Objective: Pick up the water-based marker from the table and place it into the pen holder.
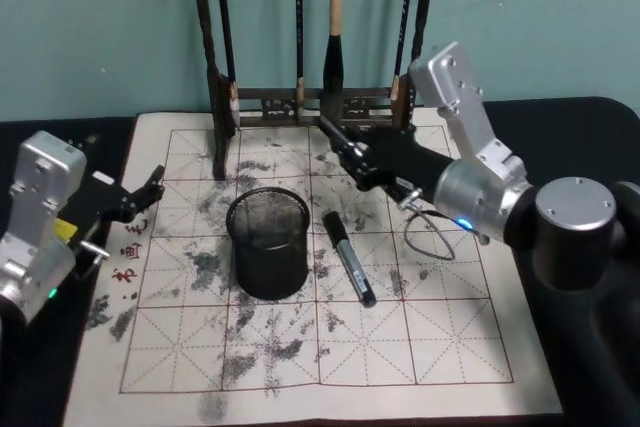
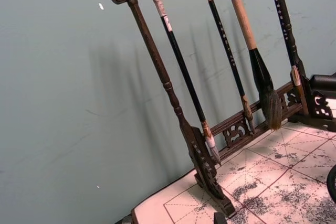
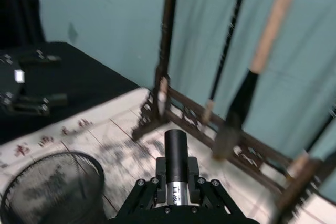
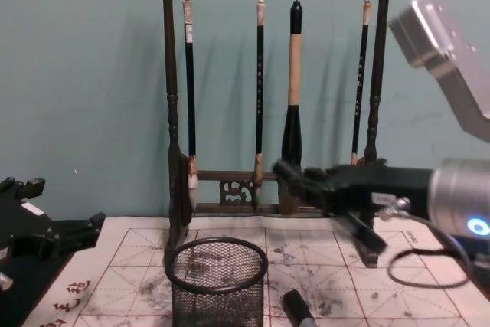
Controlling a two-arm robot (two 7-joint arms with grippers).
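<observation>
The right claw (image 1: 365, 165) hangs above the far middle of the mat (image 1: 400, 347), just in front of the base of the brush rack (image 1: 300, 97). It is closed narrow on a black marker (image 1: 330, 132) with a silver band. The marker sits crosswise in the grip and tilted, with one end pointing far-left toward the rack and the other sticking out near-right and lower. It is raised off the mat, to the far right of the pen holder (image 1: 267, 242) and not above its opening.

A second marker (image 1: 348, 257) lies flat on the mat just right of the pen holder. It does not touch the holder and is nearer than the right claw and below it.

The left claw (image 1: 150, 190) is spread wide and holds nothing. It sits at the mat's left edge over the black table (image 1: 560, 117), well apart from both markers.
</observation>
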